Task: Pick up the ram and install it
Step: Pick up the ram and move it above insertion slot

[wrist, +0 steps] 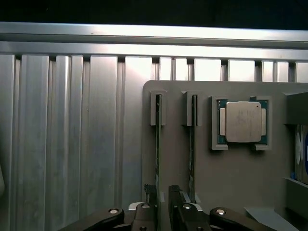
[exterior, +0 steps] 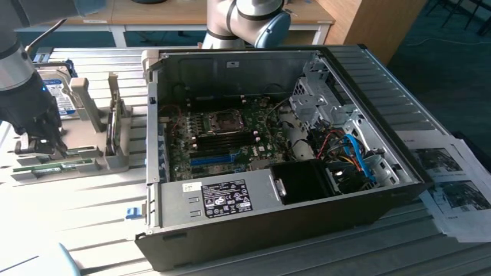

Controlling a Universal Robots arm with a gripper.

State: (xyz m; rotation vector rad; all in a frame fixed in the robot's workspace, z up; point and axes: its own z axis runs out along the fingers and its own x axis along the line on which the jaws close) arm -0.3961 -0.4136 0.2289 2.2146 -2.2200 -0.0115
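Observation:
Two ram sticks stand on edge in a grey holder (wrist: 231, 183). In the wrist view my gripper (wrist: 162, 192) is open, with its fingertips (wrist: 150, 191) on either side of one ram stick (wrist: 158, 144); a gap shows beside the stick. The other stick (wrist: 193, 144) stands in the neighbouring slot, outside the fingers. In the exterior view the gripper (exterior: 38, 150) hangs low over the holder at that view's left, just above a green ram stick (exterior: 48, 168). The open computer case (exterior: 253, 201) with its motherboard (exterior: 230, 138) lies to the exterior view's right of the holder.
A square silver processor (wrist: 242, 121) sits in a pocket of the holder beside the sticks. A hard drive (exterior: 60, 95) stands in the holder behind the gripper. A blue slot (exterior: 211, 159) shows on the motherboard. Printed sheets (exterior: 460, 190) lie at the exterior view's right.

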